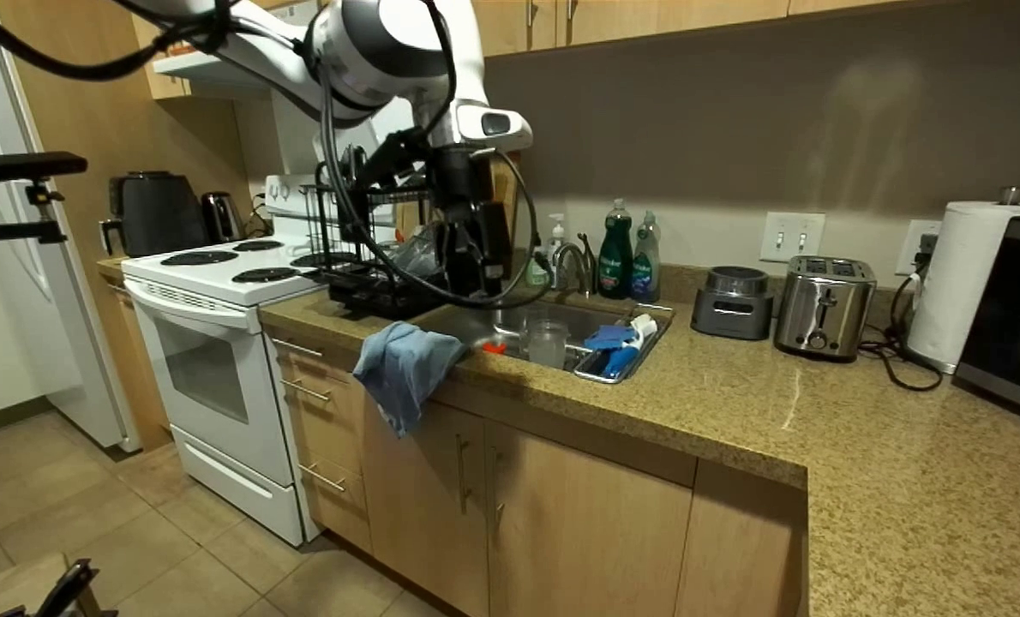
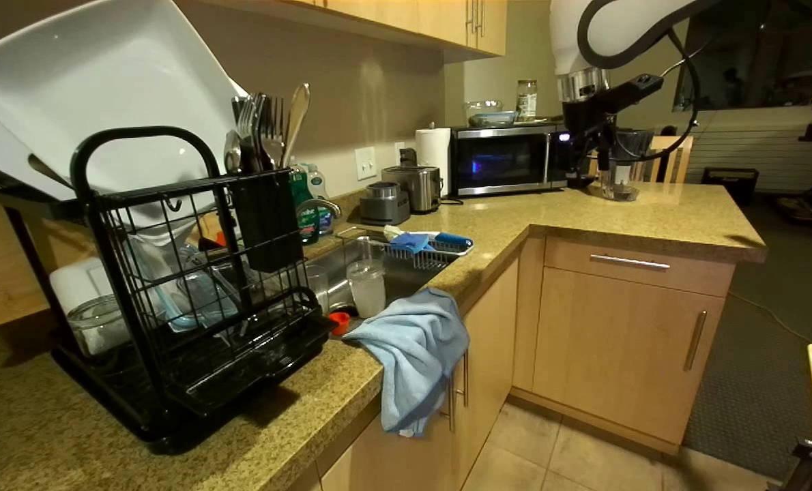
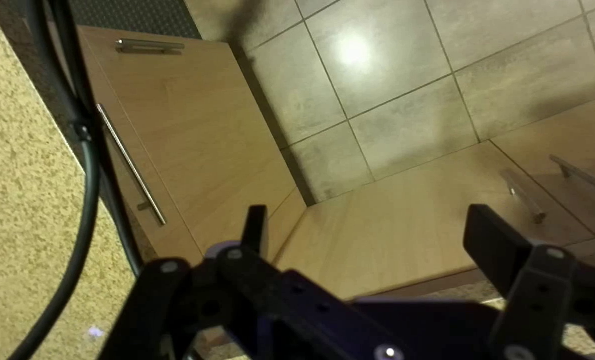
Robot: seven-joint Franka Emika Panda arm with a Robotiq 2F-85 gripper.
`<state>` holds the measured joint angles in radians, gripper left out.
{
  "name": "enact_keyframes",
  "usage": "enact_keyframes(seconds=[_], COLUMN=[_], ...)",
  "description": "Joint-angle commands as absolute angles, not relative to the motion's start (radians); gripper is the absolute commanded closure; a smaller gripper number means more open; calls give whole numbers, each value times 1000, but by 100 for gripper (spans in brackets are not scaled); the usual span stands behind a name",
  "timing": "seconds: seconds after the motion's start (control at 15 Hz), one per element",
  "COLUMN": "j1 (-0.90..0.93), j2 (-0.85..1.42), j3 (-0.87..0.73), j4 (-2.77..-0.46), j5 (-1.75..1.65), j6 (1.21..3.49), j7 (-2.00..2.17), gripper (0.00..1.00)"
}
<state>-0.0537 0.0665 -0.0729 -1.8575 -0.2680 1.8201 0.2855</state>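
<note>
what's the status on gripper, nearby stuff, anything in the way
Gripper open, holding nothing. Counter and cabinets in wrist view. Cable at that view's left, not between the jaws.

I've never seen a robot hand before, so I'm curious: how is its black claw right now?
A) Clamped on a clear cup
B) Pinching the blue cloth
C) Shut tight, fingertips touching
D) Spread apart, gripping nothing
D: in the wrist view the gripper is open, its fingers wide apart, with a cabinet door showing through the gap and nothing held.
</note>
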Motion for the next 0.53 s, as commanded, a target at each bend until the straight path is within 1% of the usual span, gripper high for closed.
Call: enact_keyframes(seconds=[0.0, 0.47], j1=[-69, -75], j2=[150, 236], j3=[-98, -150], j4=[-1789, -1747], j5=[-284, -317], j6=[1812, 1819], j7=[354, 335], gripper=[0, 0])
